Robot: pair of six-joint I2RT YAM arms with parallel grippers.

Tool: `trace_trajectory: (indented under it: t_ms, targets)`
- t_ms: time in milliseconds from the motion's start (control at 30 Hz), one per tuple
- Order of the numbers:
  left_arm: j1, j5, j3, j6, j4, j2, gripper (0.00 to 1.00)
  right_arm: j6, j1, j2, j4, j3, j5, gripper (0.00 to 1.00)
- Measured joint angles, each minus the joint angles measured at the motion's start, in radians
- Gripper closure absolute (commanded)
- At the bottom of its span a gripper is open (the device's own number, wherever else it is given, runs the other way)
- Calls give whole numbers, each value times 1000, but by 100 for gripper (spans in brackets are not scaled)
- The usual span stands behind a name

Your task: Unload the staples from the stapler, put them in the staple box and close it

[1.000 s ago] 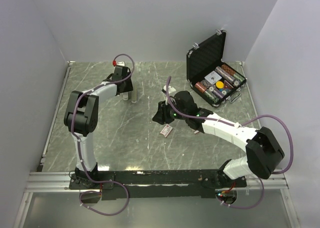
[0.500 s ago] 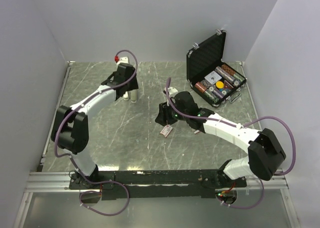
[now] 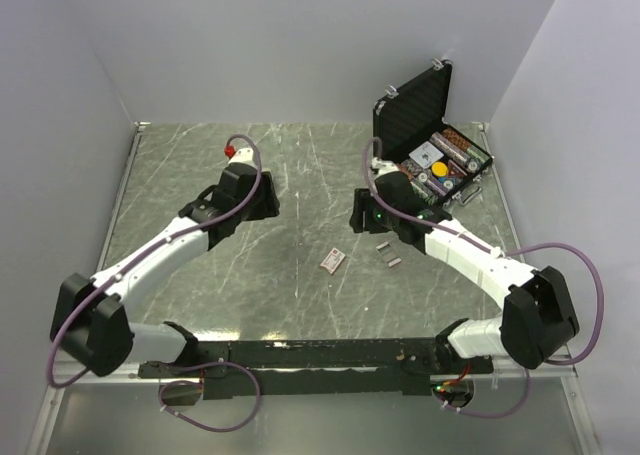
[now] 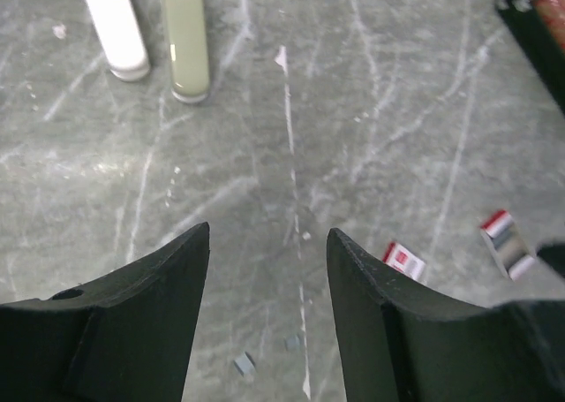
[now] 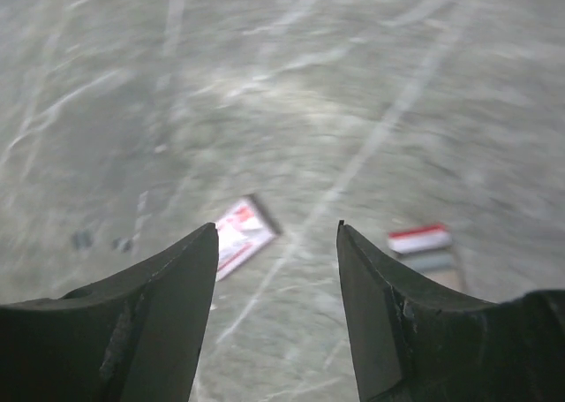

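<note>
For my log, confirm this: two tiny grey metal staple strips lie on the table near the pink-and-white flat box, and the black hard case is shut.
Wrong on the case: the black hard case stands open, lid raised, as the top external view shows. The two tiny grey metal staple strips do lie on the table near the pink-and-white flat box.

Open tabletop (image 3: 180, 175) across left and near centre. Low clutter mid-table: small box (image 3: 333, 260), staples (image 3: 382, 245) just right. Rear right blocked by open black case (image 3: 425, 145). Ahead of left gripper (image 4: 269, 243), white tube (image 4: 115, 26) and green tube (image 4: 185, 35), upright, close together.
</note>
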Motion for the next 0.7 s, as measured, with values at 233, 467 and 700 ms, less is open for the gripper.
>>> trace_trajectory:
  t_ms: [233, 467, 700]
  targets:
    - [0, 82, -35, -3, 0, -60, 40, 105, -75, 24, -77, 5, 122, 36]
    - [-2, 150, -80, -6, 20, -66, 40, 192, -137, 130, -116, 9, 203, 36]
    - [-10, 226, -97, -16, 33, -68, 40, 228, -243, 202, -114, 8, 198, 42]
